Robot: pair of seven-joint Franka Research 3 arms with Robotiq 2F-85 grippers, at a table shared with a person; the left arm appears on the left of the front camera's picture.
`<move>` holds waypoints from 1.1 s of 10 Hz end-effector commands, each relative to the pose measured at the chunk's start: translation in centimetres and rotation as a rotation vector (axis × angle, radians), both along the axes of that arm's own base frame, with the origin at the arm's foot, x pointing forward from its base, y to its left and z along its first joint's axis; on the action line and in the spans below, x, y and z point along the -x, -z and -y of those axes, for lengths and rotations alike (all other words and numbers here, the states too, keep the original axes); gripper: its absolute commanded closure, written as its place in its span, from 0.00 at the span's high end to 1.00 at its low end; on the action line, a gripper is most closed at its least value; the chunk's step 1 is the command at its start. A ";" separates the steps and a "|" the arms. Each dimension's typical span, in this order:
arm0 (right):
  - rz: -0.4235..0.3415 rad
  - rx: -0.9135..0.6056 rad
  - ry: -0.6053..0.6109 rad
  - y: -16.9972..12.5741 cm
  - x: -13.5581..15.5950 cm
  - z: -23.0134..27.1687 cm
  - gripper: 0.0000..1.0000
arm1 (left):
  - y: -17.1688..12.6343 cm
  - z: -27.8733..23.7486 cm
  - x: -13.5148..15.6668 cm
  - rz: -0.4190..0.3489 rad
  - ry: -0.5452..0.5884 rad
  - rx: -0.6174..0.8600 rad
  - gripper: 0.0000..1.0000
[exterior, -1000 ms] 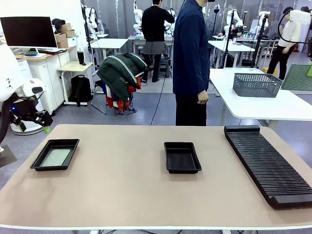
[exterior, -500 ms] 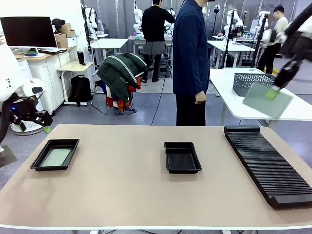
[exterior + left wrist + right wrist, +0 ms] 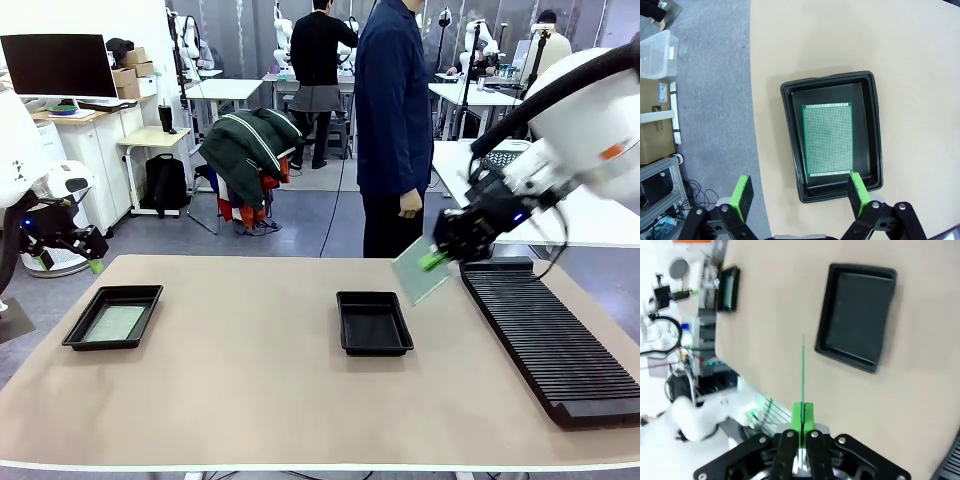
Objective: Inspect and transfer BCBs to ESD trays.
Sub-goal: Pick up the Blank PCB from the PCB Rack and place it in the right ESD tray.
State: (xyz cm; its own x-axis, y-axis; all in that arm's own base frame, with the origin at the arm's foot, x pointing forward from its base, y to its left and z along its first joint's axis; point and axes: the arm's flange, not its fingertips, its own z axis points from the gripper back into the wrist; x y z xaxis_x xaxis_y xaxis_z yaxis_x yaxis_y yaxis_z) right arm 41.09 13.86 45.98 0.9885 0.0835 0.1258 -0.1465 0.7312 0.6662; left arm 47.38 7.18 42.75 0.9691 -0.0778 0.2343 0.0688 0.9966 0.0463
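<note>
Right gripper (image 3: 434, 262) clamping BCB (image 3: 419, 272) by edge; board tilting steeply, long axis running across fingers, hanging just beside middle ESD tray (image 3: 374, 324). Left gripper (image 3: 800, 189) gaping wide, empty, hovering over left tray (image 3: 875, 131) holding second BCB (image 3: 828, 139).

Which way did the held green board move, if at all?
Yes. The board in the right gripper came down and leftward, closer to the fixed middle tray.

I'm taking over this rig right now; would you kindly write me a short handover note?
Left pincer: open, empty, raised near the left shallow black plastic tray.
Right pincer: shut on a thin green circuit board, in the air between the middle black tray and the long black ribbed rack.
Done: one green board lies flat in the left tray.
Left: middle tray is bare; the held board probably goes there.
</note>
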 end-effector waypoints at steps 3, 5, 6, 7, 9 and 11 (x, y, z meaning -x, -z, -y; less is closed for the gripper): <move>0.051 -0.154 0.033 7.4 -1.9 -4.9 0.03 | 0.0 -0.1 0.1 0.006 0.001 0.004 1.00; 0.043 -0.182 0.059 10.3 -3.4 -5.9 0.03 | 0.0 -0.1 0.1 0.006 0.001 0.004 1.00; 0.034 -0.192 0.063 11.4 -3.8 -6.2 0.03 | 0.0 -0.1 0.1 0.006 0.001 0.004 1.00; 0.020 -0.199 0.081 12.3 -4.1 -6.2 0.03 | 0.0 -0.1 0.1 0.006 0.001 0.004 1.00; 0.027 -0.190 0.136 13.8 -4.6 -5.7 0.03 | 0.0 -0.1 0.1 0.006 0.001 0.004 1.00; 0.011 -0.166 0.126 14.8 -5.5 -5.7 0.03 | 0.0 -0.1 0.1 0.006 0.001 0.004 1.00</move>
State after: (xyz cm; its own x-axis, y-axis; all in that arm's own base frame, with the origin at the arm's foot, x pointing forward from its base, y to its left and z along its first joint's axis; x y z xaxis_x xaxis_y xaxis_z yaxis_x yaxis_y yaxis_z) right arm 46.10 19.01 31.86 0.9924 -0.0580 0.1082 -0.0488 0.6223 0.7812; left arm 47.37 7.19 42.76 0.9690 -0.0776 0.2346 0.0686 0.9966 0.0462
